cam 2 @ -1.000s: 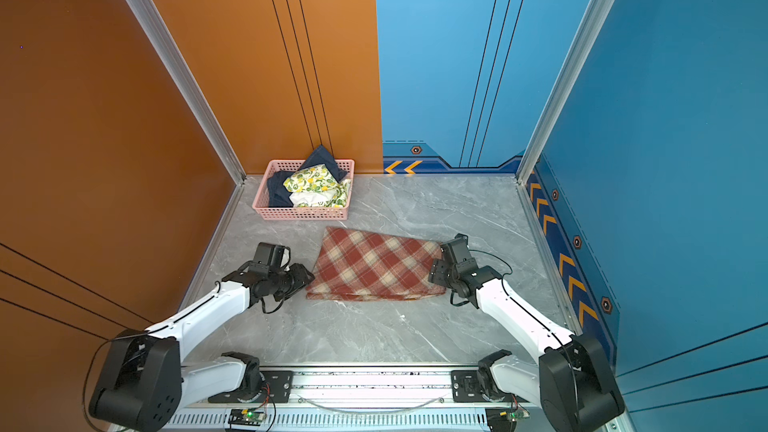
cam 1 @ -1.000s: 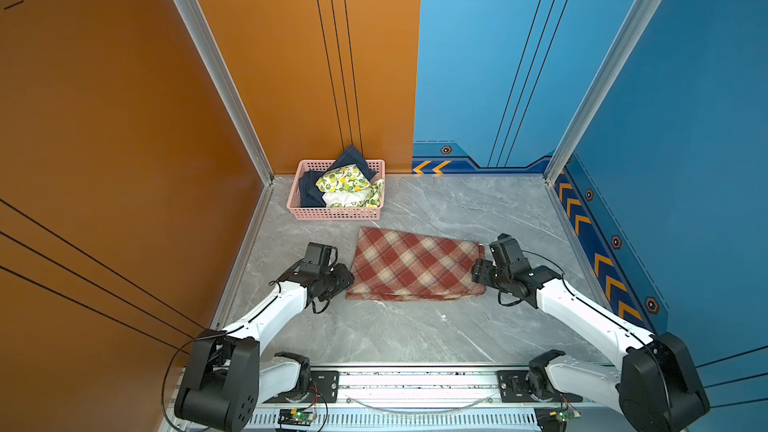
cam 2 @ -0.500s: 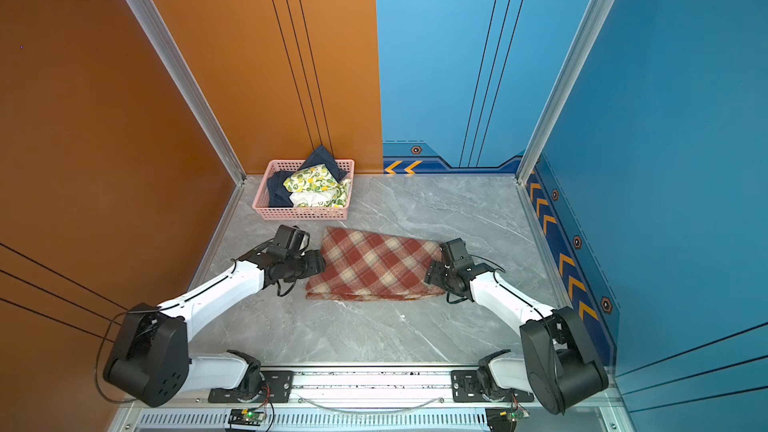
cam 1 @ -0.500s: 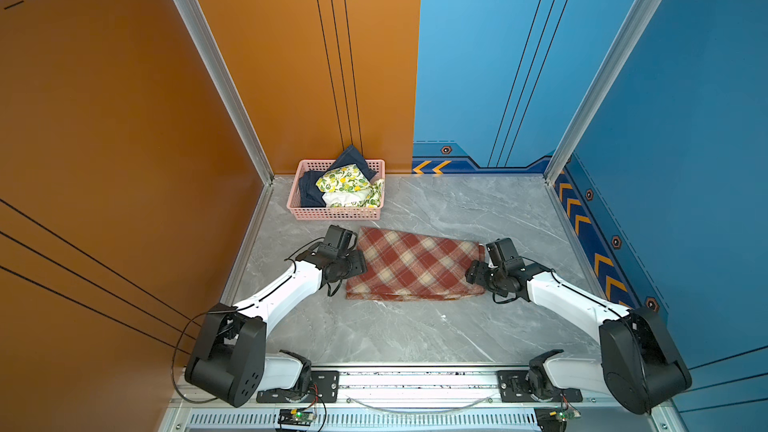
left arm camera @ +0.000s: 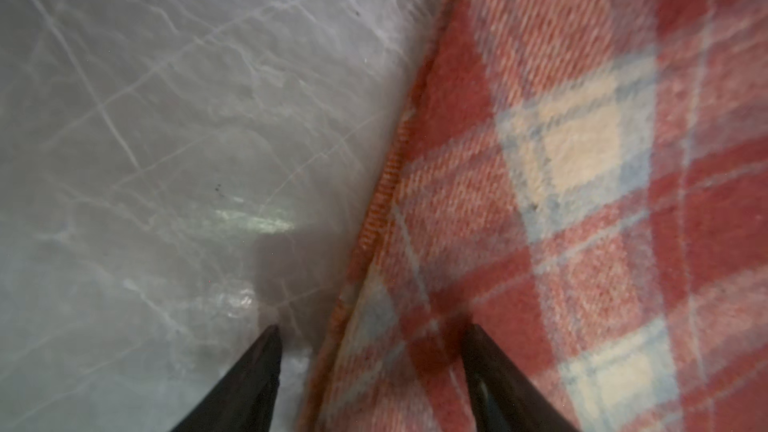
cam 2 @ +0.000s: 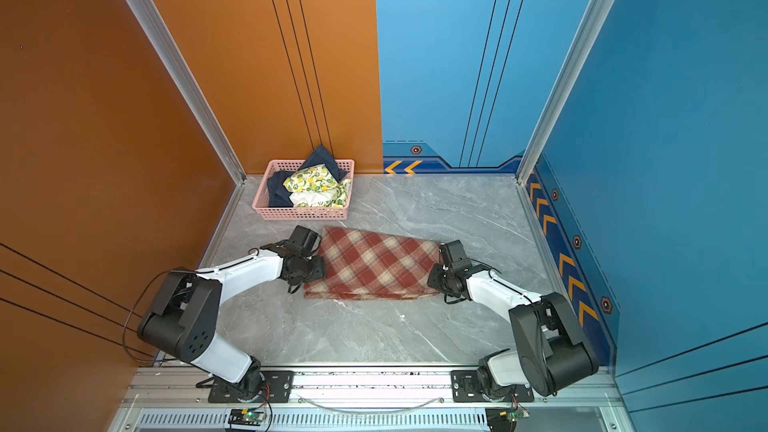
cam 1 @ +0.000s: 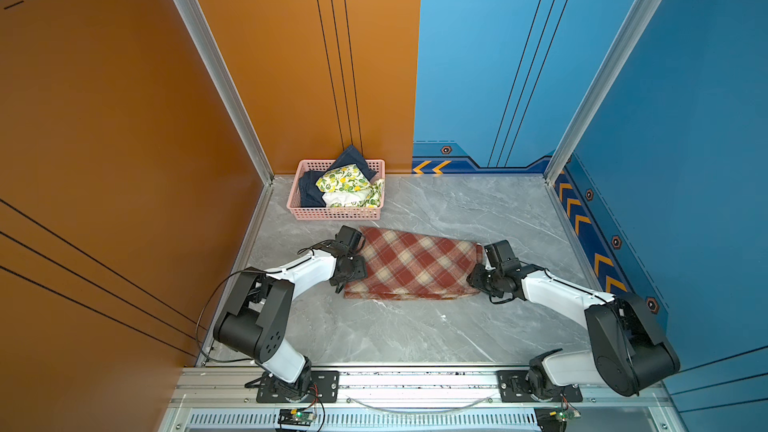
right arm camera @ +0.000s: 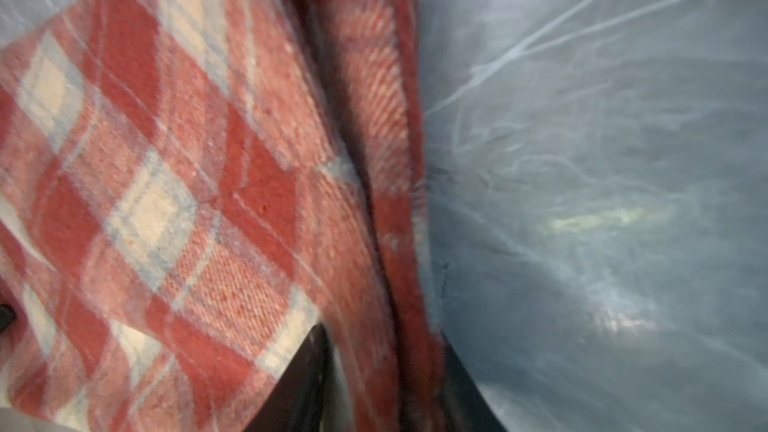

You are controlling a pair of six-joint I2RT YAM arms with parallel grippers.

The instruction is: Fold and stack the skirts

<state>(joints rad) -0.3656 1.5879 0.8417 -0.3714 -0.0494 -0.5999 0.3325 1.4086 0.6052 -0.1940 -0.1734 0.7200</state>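
Note:
The rust-red and cream plaid skirt [cam 1: 411, 263] [cam 2: 374, 263] lies folded flat on the grey marble table. My left gripper [cam 1: 358, 271] [cam 2: 318, 268] is at its left edge. In the left wrist view the left gripper [left arm camera: 372, 338] is open, one finger on bare table and the other over the plaid skirt [left arm camera: 582, 201], so the hem runs between them. My right gripper [cam 1: 474, 280] [cam 2: 434, 280] is at the right edge. In the right wrist view the right gripper [right arm camera: 382, 351] is closing on a fold of the plaid skirt [right arm camera: 187, 180].
A pink basket [cam 1: 332, 214] [cam 2: 303, 213] stands at the back left against the orange wall, close behind the left gripper. It holds the lemon-print skirt [cam 1: 345, 184] [cam 2: 313, 187] and the dark blue denim skirt [cam 1: 309, 193] [cam 2: 276, 191]. Walls enclose three sides.
My left gripper has moved only a little, at the plaid skirt's left edge. The right gripper has slid in and is closing on the right edge.

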